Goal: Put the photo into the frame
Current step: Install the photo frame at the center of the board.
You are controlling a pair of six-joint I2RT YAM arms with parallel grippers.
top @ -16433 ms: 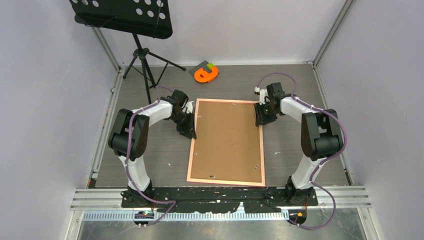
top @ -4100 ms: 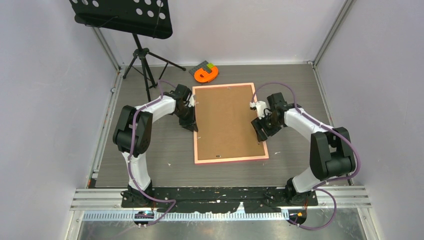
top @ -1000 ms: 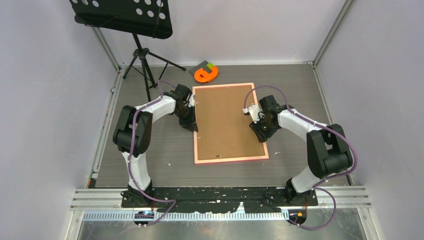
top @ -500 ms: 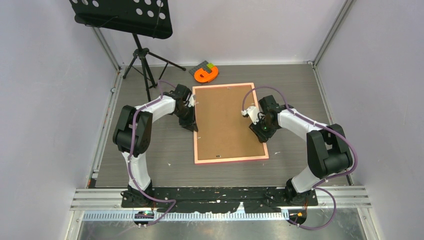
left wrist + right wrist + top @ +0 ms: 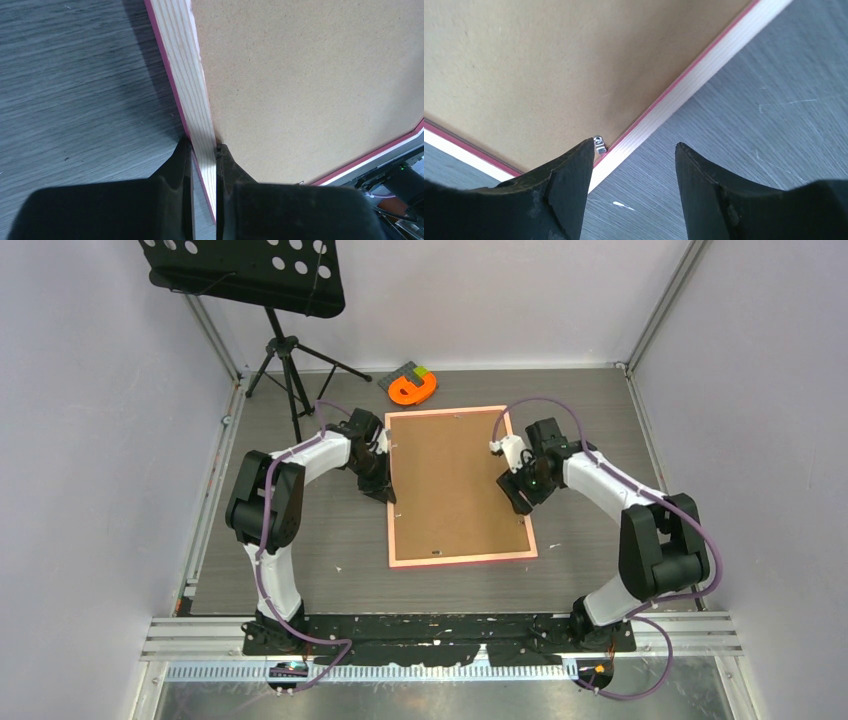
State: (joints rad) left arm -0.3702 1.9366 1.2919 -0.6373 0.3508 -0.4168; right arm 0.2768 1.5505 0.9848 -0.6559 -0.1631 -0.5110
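Top view: thin rectangular picture frame with salmon-pink border lies flat, back side up, mid-table, long axis 12 to 6. Plain brown fibreboard backing board fills it edge to edge. The photo isn't visible in any view. It may be under the board, but I can't tell.

Left gripper is clamped on the 9 o'clock rail, one finger outside and one on the board side, pinching the pale wood.

Right gripper has its fingers spread, holding nothing. It straddles the 3 o'clock rail, low toward 4. Its board-side fingertip sits just beside a small silver metal retaining tab at the board's edge. I can't confirm contact.

My read is that the tabs are being worked, either freeing or locking the board.

Handling, as I judge it:
- Frame: light, stiff across the rail, but long and thin, so it'll rack if lifted by one corner. Grip a rail edge-on, mid-length, as the left does now. The painted face probably slides on the table.
- Tab: tiny. It needs a fingertip push along the rail, not a pinch, and a slip gouges the board.
- Photo: a large print is floppy and creases easily, so take it by an edge and slide it rather than lift.

Small orange tape-like object sits just off the frame's 11 o'clock corner, apart from it.
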